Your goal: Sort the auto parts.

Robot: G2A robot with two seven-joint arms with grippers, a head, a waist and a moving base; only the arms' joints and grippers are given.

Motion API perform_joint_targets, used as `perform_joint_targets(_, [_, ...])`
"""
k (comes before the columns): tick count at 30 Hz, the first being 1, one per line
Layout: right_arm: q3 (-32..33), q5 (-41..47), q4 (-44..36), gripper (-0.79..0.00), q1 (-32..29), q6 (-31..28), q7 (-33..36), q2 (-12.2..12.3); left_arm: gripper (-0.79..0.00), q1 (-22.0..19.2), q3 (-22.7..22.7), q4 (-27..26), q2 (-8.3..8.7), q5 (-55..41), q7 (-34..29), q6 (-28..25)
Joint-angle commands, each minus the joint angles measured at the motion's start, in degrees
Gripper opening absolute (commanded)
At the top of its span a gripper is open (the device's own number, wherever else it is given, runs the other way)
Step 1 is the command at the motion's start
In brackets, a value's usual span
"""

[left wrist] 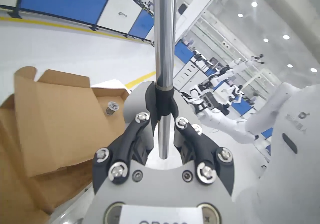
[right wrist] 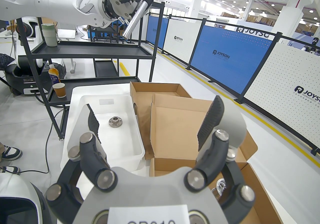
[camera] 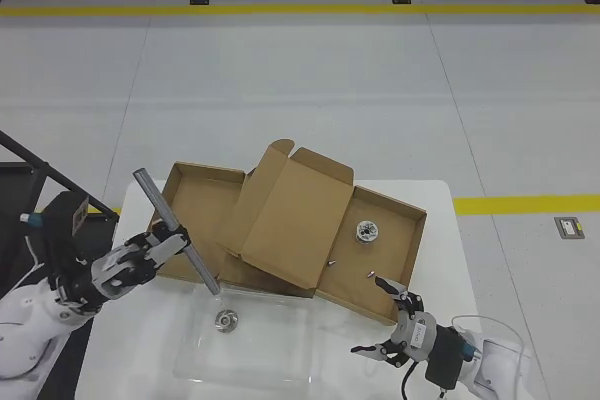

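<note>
My left gripper (camera: 170, 240) is shut on a long shiny metal rod (camera: 176, 231), held up in the air above the table's left side, over the left cardboard box (camera: 195, 205). In the left wrist view the rod (left wrist: 163, 34) runs up between the black fingers (left wrist: 151, 99). A metal flange (camera: 226, 320) lies in the clear plastic bin (camera: 280, 360). A round toothed part (camera: 367, 231) and small screws (camera: 370, 273) lie in the right cardboard box (camera: 405, 225). My right gripper (camera: 392, 320) is open at the table's front right, with nothing in it.
The cardboard lid flaps (camera: 285, 210) stand up between the two boxes. A black shelf cart (right wrist: 92, 49) with a green cup (right wrist: 49, 34) stands beside the table's left. The white table edge (camera: 450, 260) lies right of the boxes.
</note>
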Motion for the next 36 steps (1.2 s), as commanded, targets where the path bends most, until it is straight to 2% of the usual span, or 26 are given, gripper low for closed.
perform_joint_targets(1, [0.00,-0.02,0.00,0.000,0.00,0.00,-0.04,0.00,-0.785,0.35,-0.74,-0.60,-0.26,8.32,3.44,4.06])
perform_joint_targets(4, [0.00,-0.02,0.00,0.000,0.00,0.00,-0.04,0.00,-0.785,2.19,-2.36,-1.80,-0.55,18.82,7.43,9.75])
perform_joint_targets(7, [0.00,-0.02,0.00,0.000,0.00,0.00,-0.04,0.00,-0.785,0.59,-1.78,-1.59,-0.78,27.10,8.80,16.68])
perform_joint_targets(9, [0.00,-0.02,0.00,0.000,0.00,0.00,-0.04,0.00,-0.785,-1.21,-0.35,-1.01,-1.14,33.02,12.48,20.99])
perform_joint_targets(20, [0.00,-0.02,0.00,0.000,0.00,0.00,-0.04,0.00,-0.785,-1.34,0.06,-0.87,-1.22,33.75,12.73,21.64])
perform_joint_targets(24, [0.00,-0.02,0.00,0.000,0.00,0.00,-0.04,0.00,-0.785,-2.67,1.68,-0.16,-1.67,41.17,12.54,32.18])
perform_joint_targets(27, [0.00,-0.02,0.00,0.000,0.00,0.00,-0.04,0.00,-0.785,-8.59,6.55,4.52,-2.16,44.95,6.82,38.17])
perform_joint_targets(30, [0.00,-0.02,0.00,0.000,0.00,0.00,-0.04,0.00,-0.785,-17.42,14.19,12.33,-3.32,46.39,0.03,40.54])
perform_joint_targets(33, [0.00,-0.02,0.00,0.000,0.00,0.00,-0.04,0.00,-0.785,-26.52,22.36,21.20,-5.11,49.81,-4.37,42.73])
perform_joint_targets(36, [0.00,-0.02,0.00,0.000,0.00,0.00,-0.04,0.00,-0.785,-34.57,30.09,30.18,-7.63,51.25,-6.52,44.64])
